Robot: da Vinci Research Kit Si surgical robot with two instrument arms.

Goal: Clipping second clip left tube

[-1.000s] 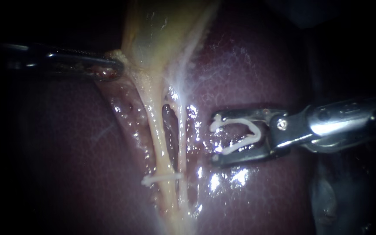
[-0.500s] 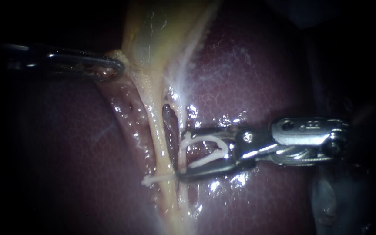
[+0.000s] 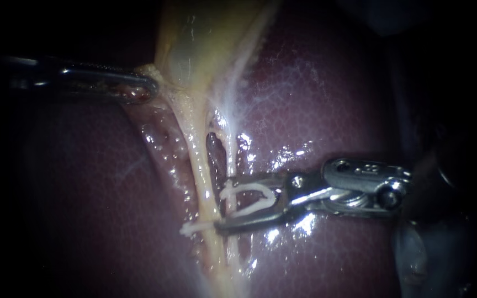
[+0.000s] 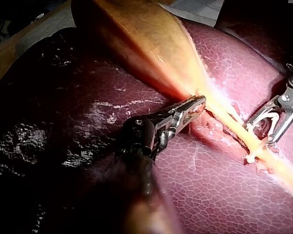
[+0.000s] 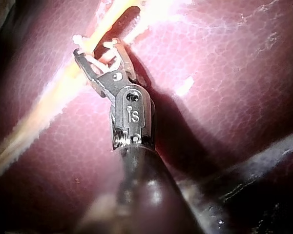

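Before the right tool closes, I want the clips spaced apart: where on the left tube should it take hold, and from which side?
Probably the bare stretch of the left tube just above the seated clip, coming from the view's right, where the right instrument carries its open clip: the tube runs straight, taut and crosswise to the tool.

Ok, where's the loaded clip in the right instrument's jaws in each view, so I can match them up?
Endoscope view: the loaded clip right of centre, held in the right instrument's jaws, beside the pale tube.
Left wrist view: the clip across the tube from the left instrument, in the other instrument's jaws.
Right wrist view: the clip in its own jaws, ahead of the shaft.
Shared landmark: the pale tube at the jaw tips.
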